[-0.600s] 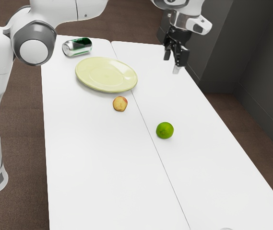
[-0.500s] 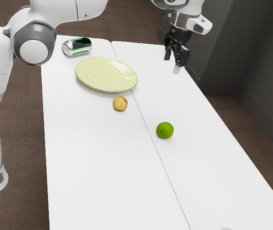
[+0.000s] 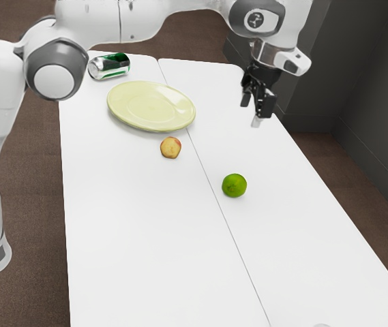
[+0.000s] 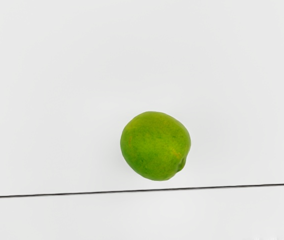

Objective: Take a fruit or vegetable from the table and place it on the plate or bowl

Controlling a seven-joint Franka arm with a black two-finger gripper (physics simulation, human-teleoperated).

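Item under task: a green lime [image 3: 234, 185] [image 4: 155, 145], resting on the table [image 3: 132, 238] near its middle, just beside the seam between the two table halves, on the half toward the exterior view's right. It stands free, nothing touching it.

Other fruit: a small yellow-red fruit [image 3: 170, 147] lies just left of the seam in the exterior view, just beside the plate's near rim.

Receptacle: a pale green plate [image 3: 151, 105], bare, toward the table's far edge. A green can [image 3: 110, 66] lies on its side at the far corner beyond it.

The jaws hang above the table's far corner on the exterior view's right, well apart from the lime. They stand apart and hold nothing.

Assessment: the step in hand appears to be the approach to the lime, which the wrist view frames.

Recommendation: bring the hand directly above the lime before descending. Keep the jaws wide until they straddle its widest part. Close low on the fruit, since a round body may roll away or slip if pinched high. Clear the yellow-red fruit on the way to the plate.
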